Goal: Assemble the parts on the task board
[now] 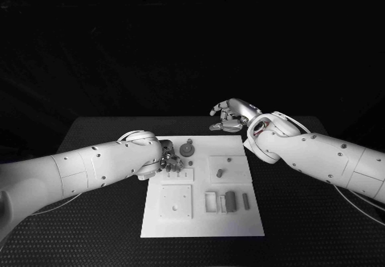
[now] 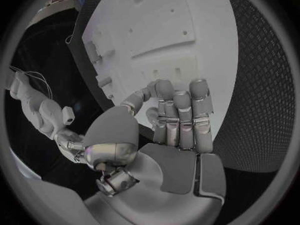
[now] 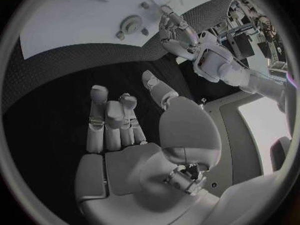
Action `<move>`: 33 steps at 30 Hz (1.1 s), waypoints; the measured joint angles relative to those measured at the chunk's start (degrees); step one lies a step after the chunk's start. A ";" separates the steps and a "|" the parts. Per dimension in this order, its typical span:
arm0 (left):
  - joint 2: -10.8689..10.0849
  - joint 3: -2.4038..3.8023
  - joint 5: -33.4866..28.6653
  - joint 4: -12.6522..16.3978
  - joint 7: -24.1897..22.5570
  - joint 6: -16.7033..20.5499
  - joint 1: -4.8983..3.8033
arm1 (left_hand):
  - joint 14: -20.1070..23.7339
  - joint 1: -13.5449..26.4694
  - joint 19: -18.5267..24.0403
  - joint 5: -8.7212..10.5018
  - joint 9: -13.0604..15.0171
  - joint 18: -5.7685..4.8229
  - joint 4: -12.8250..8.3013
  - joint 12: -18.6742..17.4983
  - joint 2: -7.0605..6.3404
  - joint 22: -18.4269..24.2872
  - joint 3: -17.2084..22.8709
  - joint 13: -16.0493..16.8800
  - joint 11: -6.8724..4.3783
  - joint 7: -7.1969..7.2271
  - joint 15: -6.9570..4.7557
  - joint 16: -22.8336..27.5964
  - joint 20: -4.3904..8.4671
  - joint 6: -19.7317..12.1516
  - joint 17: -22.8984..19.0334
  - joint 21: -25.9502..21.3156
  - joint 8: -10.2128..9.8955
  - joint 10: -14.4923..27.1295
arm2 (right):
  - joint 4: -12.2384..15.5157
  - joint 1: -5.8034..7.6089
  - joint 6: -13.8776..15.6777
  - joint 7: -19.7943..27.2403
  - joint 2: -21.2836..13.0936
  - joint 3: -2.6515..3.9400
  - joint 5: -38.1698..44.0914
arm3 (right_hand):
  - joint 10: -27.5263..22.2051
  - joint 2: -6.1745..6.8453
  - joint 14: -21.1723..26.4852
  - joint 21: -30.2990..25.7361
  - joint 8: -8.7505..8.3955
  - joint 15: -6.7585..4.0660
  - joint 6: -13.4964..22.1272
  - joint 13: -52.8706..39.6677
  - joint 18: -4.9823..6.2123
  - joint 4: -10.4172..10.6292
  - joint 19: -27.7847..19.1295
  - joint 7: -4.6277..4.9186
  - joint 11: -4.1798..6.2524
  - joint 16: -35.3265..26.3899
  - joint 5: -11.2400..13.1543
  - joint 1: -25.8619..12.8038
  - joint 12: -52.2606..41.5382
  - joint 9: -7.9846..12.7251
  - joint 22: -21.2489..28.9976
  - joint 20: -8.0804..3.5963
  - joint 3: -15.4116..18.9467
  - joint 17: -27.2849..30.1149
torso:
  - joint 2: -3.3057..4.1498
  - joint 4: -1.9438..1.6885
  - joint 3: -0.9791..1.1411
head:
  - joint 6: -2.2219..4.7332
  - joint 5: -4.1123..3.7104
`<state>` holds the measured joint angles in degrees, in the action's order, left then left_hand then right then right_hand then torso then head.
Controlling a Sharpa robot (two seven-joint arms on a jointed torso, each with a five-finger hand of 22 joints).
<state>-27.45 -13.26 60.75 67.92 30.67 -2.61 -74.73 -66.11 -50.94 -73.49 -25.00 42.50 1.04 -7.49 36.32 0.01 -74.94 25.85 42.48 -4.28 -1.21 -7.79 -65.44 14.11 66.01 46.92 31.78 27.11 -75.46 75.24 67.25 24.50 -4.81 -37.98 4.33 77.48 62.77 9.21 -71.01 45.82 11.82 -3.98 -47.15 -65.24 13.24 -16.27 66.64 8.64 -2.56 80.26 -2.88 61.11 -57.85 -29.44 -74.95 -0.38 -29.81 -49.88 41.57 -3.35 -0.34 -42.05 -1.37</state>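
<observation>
Broadly, largest first:
Table: the black table has a dotted, textured top and carries the board at its middle.
Task board: the white task board lies flat on the table between the two arms, long side running away from the robot; raised square blocks and recesses mark its surface.
Right arm: the right arm comes in over the table's far right part.
Left arm: the left arm reaches in to the board's left edge.
Right hand: the right hand hangs beyond the board's far right corner, apart from it; in the right wrist view its fingers are loosely curled, gaps between them, with nothing held.
Left hand: the left hand is at the board's far left part, fingers bent down toward the surface; in the left wrist view the fingers lie side by side, half curled, over the board's edge. Whether they pinch a part I cannot tell.
Parts: a grey round part sits near the far edge just beside the left hand; grey bars lie flat at the near right; a small grey piece rests on the right-hand square block.
</observation>
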 measured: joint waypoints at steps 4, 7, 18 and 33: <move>-0.33 0.01 -0.07 0.36 -0.11 0.01 0.00 | 0.01 0.00 0.08 0.00 0.07 0.00 0.00 0.00 0.00 0.01 0.00 0.00 -0.02 0.03 -0.01 -0.01 -0.09 0.02 -0.01 0.00 0.00 0.02 | -0.01 0.00 -0.07 -0.01 -0.01 0.00 0.00 | 0.00 0.00 0.00 0.00 0.00 0.00 0.00 0.00 0.00 0.00 0.00 0.00 0.00 0.00 0.00 0.00 0.00 0.00 0.00 0.00 0.00 0.00 | 0.00 -0.01 0.00 | -0.06 -0.07; -0.55 0.02 -0.41 0.63 -0.11 0.01 0.00 | 0.01 0.01 0.08 0.06 0.08 0.00 0.00 0.00 0.01 0.01 0.00 0.00 -0.02 0.05 -0.01 -0.01 -0.10 0.02 -0.07 0.00 -0.05 0.02 | -0.02 0.00 -0.11 -0.02 -0.01 0.00 0.00 | 0.00 0.00 0.00 0.00 0.00 0.00 -0.01 0.00 0.00 0.00 0.00 -0.01 0.00 0.00 0.00 0.00 -0.22 0.00 0.00 0.00 0.00 0.00 | 0.00 -0.01 0.00 | -0.14 -0.09; -0.93 -0.04 -3.40 0.96 0.09 -0.10 0.08 | 0.02 0.03 0.08 0.35 0.29 0.00 0.00 0.00 0.03 0.02 0.00 0.00 -0.02 0.21 -0.02 -0.01 -0.12 0.00 -0.15 0.00 -0.03 0.02 | -0.05 0.00 -0.26 -0.08 -0.02 0.00 0.00 | 0.01 0.00 0.00 0.00 0.00 0.00 -0.07 0.05 0.00 0.00 -0.01 -0.07 0.01 0.00 0.00 0.00 -0.23 0.00 0.00 0.01 0.00 0.00 | 0.01 -0.02 0.00 | -0.18 -0.14; -1.15 -0.12 -6.22 1.47 0.63 -0.91 0.17 | 0.09 0.02 0.17 0.66 0.50 0.00 -0.01 0.00 0.03 0.03 -0.01 -0.04 0.00 0.44 -0.09 -0.23 -0.23 0.15 -0.27 0.01 -0.21 0.00 | -0.07 0.00 -0.43 -0.15 -0.01 0.00 0.00 | 0.01 0.00 0.19 0.00 0.00 0.19 0.01 0.11 0.00 0.16 -0.01 0.01 0.01 0.00 0.00 0.00 -0.23 0.00 0.00 0.01 0.16 0.00 | 0.00 -0.04 0.00 | -0.35 -0.06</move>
<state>-28.60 -13.38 54.53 69.39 31.30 -3.51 -74.56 -66.02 -50.92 -73.32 -24.34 43.00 1.04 -7.50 36.32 0.04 -74.92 25.84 42.43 -4.28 -0.77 -7.87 -65.67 13.88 66.16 46.65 31.79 26.90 -75.45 75.17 67.25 24.07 -4.97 -38.00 4.33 77.48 62.78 9.21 -70.82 45.83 11.82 -3.79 -47.14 -65.13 13.24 -16.11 66.63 8.64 -2.55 80.26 -2.88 61.11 -58.08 -29.44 -74.95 -0.37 -29.65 -49.88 41.57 -3.39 -0.34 -42.40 -1.43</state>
